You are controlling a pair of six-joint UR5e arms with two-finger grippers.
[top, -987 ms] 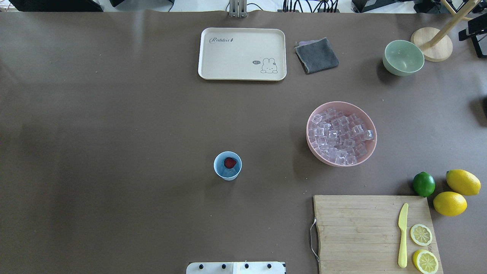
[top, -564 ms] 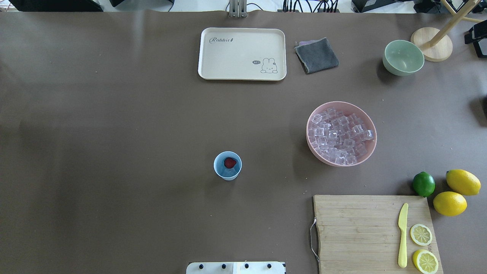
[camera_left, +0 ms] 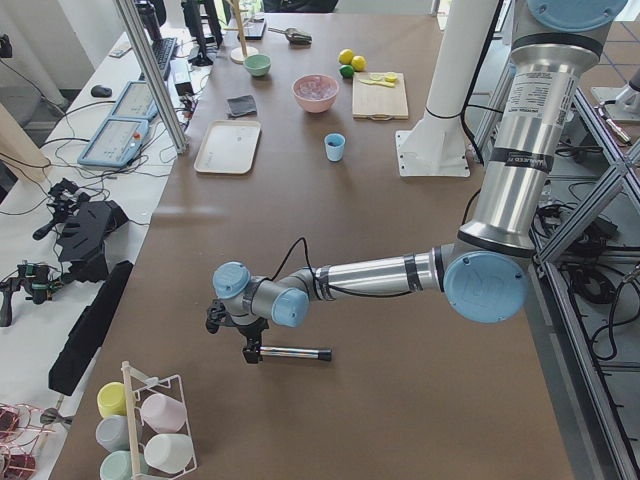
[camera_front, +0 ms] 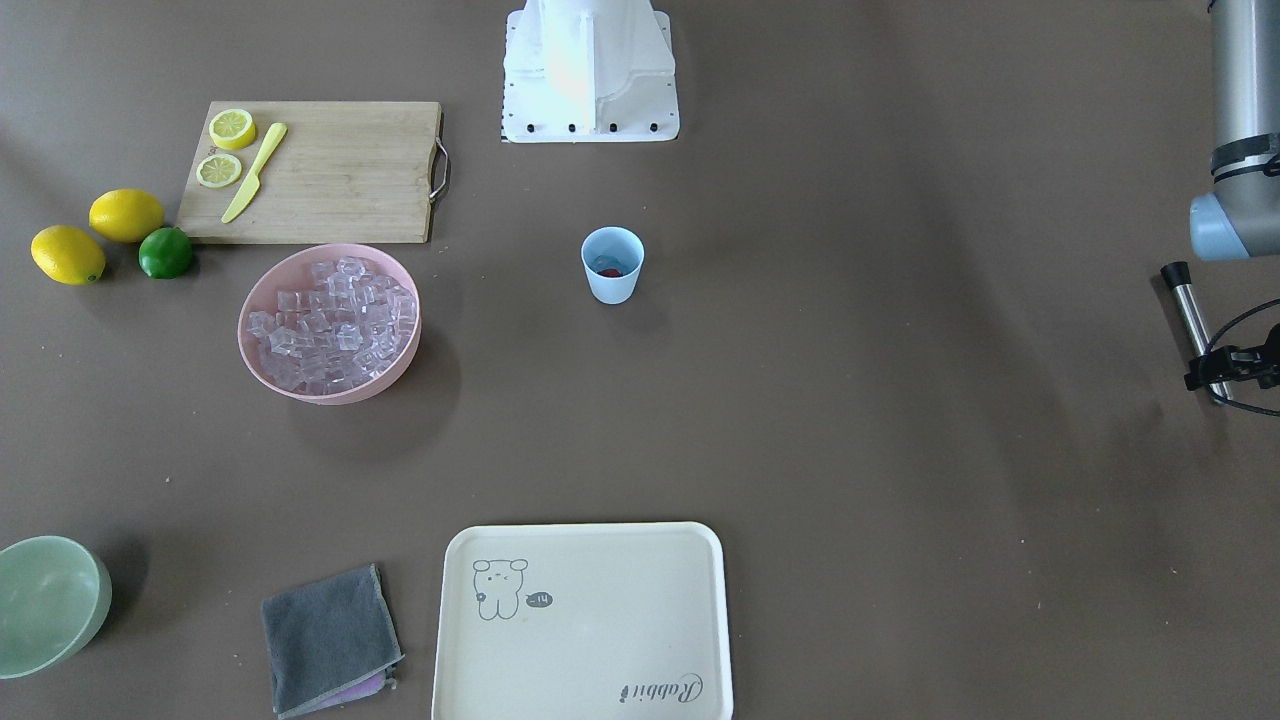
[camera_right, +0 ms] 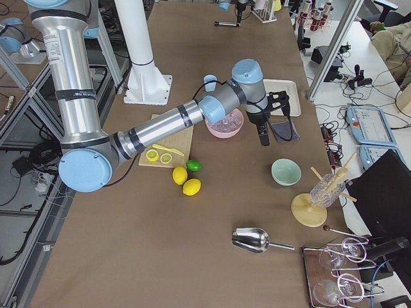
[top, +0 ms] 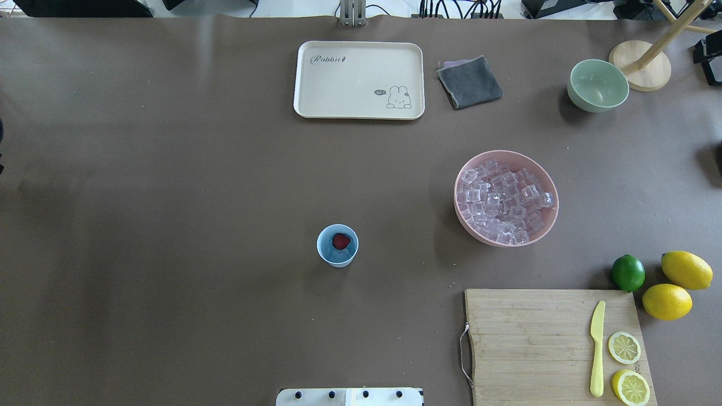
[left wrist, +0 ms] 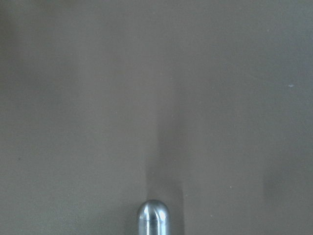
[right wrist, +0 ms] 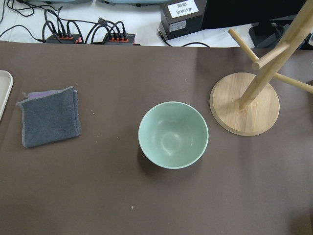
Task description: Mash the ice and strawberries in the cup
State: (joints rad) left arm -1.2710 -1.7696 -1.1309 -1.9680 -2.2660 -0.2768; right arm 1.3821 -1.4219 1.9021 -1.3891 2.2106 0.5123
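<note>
The light blue cup [top: 337,245] stands upright mid-table, with the red strawberry [top: 340,241] inside; it also shows in the front view [camera_front: 612,264]. The ice [top: 502,202] fills a pink bowl [top: 457,197] to the cup's right. My left gripper [camera_front: 1218,368] is far off to the table's left end, open just above a metal muddler [camera_front: 1192,318] lying on the table; the muddler's rounded tip shows in the left wrist view [left wrist: 153,216]. My right gripper [camera_right: 261,131] hangs beyond the pink bowl near the green bowl; I cannot tell whether it is open or shut.
A cream tray [top: 359,79], grey cloth [top: 469,82], pale green bowl [top: 598,84] and wooden stand [top: 640,65] line the far side. A cutting board [top: 530,344] with a yellow knife and lemon halves, a lime [top: 628,273] and two lemons sit near right.
The dark part of the right arm at the overhead view's top right edge has slid further right. A dark sliver of the left arm now shows at the left edge.
</note>
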